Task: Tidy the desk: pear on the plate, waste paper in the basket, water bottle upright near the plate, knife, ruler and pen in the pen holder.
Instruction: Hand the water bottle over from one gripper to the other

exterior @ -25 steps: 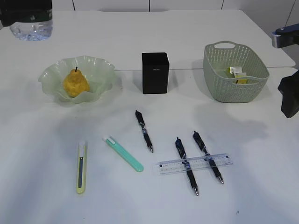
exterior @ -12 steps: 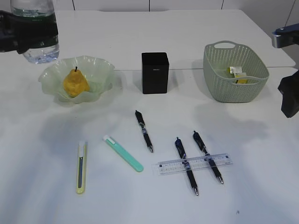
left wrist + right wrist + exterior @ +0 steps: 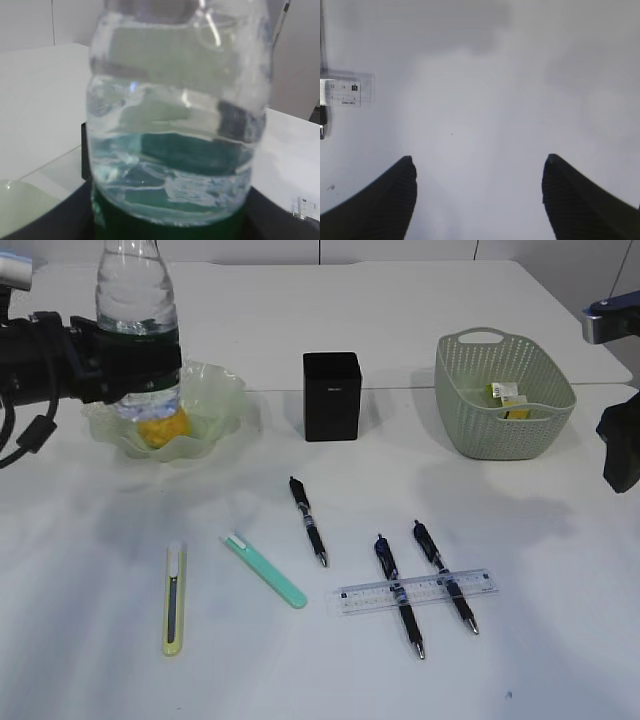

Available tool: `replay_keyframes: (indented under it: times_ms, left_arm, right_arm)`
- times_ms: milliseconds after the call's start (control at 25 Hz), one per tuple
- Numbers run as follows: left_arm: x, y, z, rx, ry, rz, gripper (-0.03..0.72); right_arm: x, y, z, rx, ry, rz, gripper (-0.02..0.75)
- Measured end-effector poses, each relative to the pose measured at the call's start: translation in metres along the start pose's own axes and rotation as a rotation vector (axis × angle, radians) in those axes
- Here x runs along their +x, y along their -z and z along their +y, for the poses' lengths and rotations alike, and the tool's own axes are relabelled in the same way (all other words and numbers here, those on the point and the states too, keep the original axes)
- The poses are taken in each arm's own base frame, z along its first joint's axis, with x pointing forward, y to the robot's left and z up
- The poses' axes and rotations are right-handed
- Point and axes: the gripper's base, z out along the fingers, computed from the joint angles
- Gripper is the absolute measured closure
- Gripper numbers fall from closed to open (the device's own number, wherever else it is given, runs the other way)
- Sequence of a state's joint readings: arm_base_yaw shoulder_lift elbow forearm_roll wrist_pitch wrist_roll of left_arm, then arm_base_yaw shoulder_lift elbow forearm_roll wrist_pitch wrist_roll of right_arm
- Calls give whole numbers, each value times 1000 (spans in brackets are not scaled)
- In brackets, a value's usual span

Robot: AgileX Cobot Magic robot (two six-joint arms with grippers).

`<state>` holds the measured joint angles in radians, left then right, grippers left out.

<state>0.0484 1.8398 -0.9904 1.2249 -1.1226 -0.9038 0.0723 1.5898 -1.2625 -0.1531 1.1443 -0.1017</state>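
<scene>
While the left arm reaches in from the far left, the scene reads as follows.

Left gripper [image 3: 135, 365]: jaws clamped on the water bottle [image 3: 137, 315], held upright above the plate [image 3: 215, 390], in front of it from the exterior view.
Pear [image 3: 160, 427]: on the plate, seen partly through the bottle.
Left wrist view: bottle [image 3: 177, 115] fills the frame, clear with water inside and a dark green band low down; no print legible.
Right gripper [image 3: 479, 172]: jaws wide apart, nothing between them, over bare tabletop [image 3: 495, 90] at the right edge.
Right wrist view: shows the ruler's [image 3: 342, 89] end with printed scale; "15" is readable, the small word under it is not.
Exterior only: ruler [image 3: 416, 591] lies across two pens.
Pens: three: [image 3: 308, 520], [image 3: 399, 594], [image 3: 446, 575].
Knives: two, yellow-green [image 3: 174, 598] and teal [image 3: 264, 569], near left.
Pen holder [image 3: 332, 396]: one, black, centre far; faint mark unreadable.
Basket [image 3: 505, 392]: one, far right, with yellow and white waste paper [image 3: 508, 398] inside.
</scene>
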Motion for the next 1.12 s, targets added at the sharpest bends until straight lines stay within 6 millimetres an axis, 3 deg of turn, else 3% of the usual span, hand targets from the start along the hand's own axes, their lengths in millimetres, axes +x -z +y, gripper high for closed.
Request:
replay_keyframes:
  times_ms: [120, 480, 1120]
  left_arm:
    - [9, -7, -2, 14, 15, 19, 308]
    - [11, -10, -3, 20, -1, 19, 308]
    - [64, -31, 15, -58, -8, 22, 308]
  right_arm:
    - [0, 0, 0, 0, 2, 0, 162]
    - [0, 0, -4, 42, 30, 4, 162]
    - [0, 0, -4, 44, 31, 5, 162]
